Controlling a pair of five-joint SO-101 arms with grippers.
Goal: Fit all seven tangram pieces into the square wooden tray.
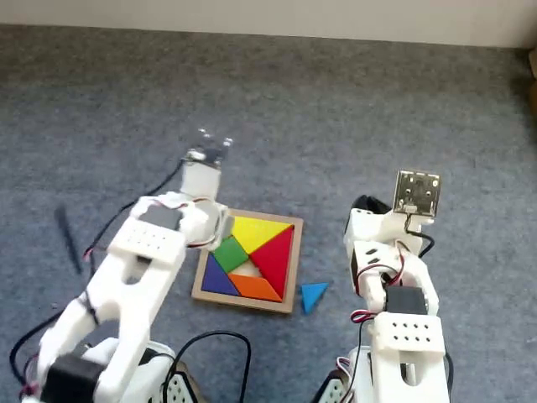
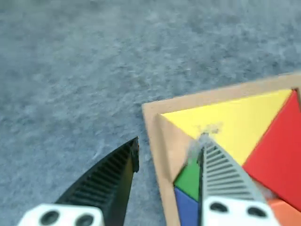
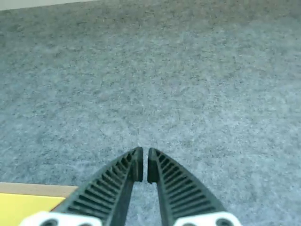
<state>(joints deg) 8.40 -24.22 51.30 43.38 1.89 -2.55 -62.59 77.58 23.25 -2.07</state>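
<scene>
Left gripper (image 2: 170,140) spread over tray (image 2: 151,123) corner; right gripper (image 3: 142,153) pressed together, empty. Next we need the loose blue triangle (image 1: 313,295).

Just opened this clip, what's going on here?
Two arms sit at a square wooden tray that holds several coloured pieces. A small blue triangle lies outside it on the carpet, untouched. The left gripper is open over the tray's corner, one finger beside the green piece, holding nothing. The right gripper is shut and empty above carpet.
</scene>
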